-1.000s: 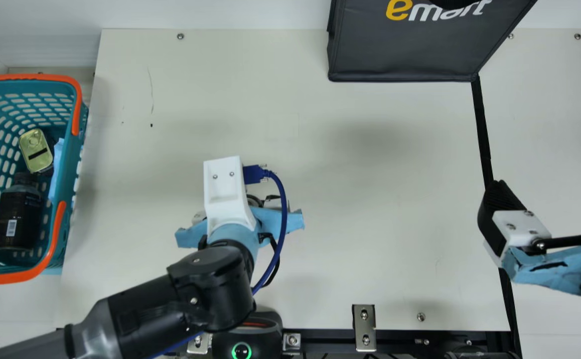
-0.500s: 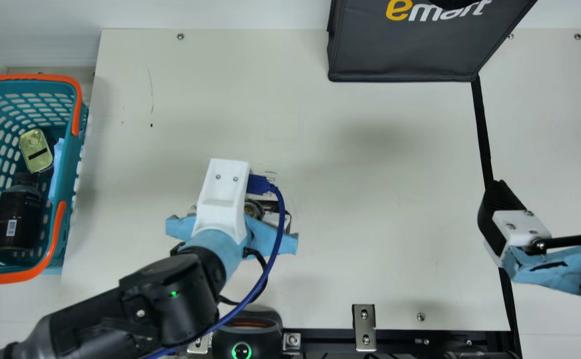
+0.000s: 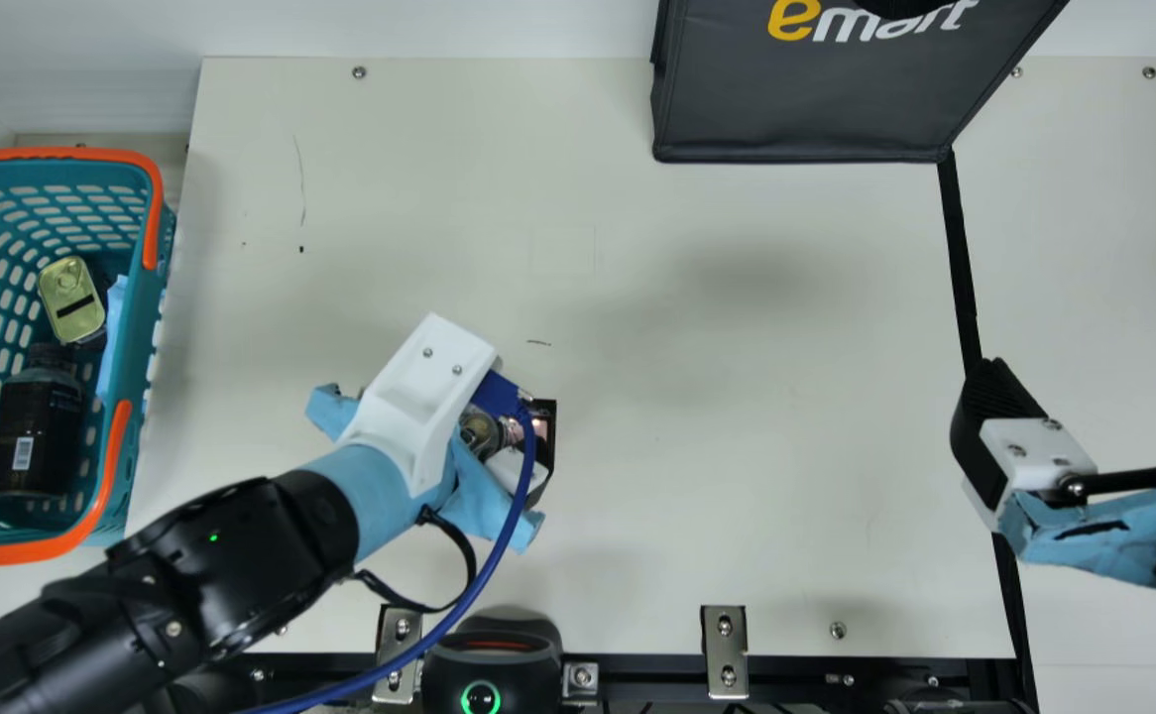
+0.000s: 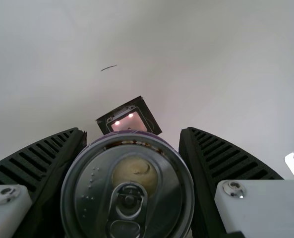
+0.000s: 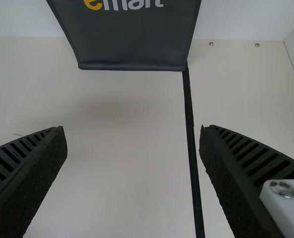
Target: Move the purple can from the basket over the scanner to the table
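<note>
Fingers of the left gripper [image 3: 487, 501] grip the purple can [image 3: 480, 433] over the table [image 3: 737, 446] in the main view, near the lit scanner [image 3: 547, 415]; the right gripper [image 3: 1084, 382] is at right

Left wrist view: both fingers flank the can, tab end showing

Right wrist view: fingers wide apart, empty

In the main view, the white camera mount [image 3: 419, 387] hides the fingertips of my left gripper [image 3: 484, 496] and part of the purple can [image 4: 174, 198]; in my left wrist view, the can's lid covers most of its side and part of the scanner [image 4: 129, 121], so I can't tell the gap between them; the basket [image 3: 53, 154] runs off the main view's left edge, its wall partly hiding something light blue [image 3: 112, 332]; the dark bottle's [image 3: 38, 426] print is too small; the top edge crops the black bag [image 3: 806, 109]; the right edge clips one finger of my right gripper [image 3: 1084, 382].
</note>
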Available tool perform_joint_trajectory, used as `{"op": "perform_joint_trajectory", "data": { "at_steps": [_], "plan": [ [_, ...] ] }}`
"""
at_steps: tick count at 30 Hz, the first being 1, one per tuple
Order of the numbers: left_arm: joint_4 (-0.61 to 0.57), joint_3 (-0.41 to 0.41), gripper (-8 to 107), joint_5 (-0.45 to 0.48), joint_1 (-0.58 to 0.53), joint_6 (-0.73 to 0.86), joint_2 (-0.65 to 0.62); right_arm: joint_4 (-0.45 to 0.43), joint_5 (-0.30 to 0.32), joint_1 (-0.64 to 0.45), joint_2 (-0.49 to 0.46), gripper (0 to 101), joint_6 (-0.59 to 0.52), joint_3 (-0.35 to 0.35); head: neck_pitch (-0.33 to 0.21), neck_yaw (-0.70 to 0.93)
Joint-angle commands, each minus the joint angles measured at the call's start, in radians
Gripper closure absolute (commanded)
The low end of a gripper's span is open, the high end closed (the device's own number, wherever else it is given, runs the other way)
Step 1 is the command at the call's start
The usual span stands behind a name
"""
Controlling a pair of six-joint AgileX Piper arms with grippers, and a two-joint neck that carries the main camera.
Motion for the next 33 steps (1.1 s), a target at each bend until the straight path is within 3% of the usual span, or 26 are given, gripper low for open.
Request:
{"op": "perform_joint_trajectory", "data": {
  "at_steps": [1, 14, 24, 33],
  "plan": [
    [-0.073, 0.013, 107, -0.012, 0.020, 0.239, -0.007, 0.000, 0.000, 0.000, 0.000, 6, 0.000, 0.000, -0.029, 0.002],
    [-0.410, 0.085, 107, -0.040, 0.161, 0.858, -0.095, 0.000, 0.000, 0.000, 0.000, 6, 0.000, 0.000, -0.029, 0.002],
    [-0.625, 0.100, 107, 0.041, 0.289, 1.296, -0.126, 0.000, 0.000, 0.000, 0.000, 6, 0.000, 0.000, -0.029, 0.002],
    [-0.743, 0.086, 107, 0.134, 0.421, 1.604, -0.090, 0.000, 0.000, 0.000, 0.000, 6, 0.000, 0.000, -0.029, 0.002]
  ]
}}
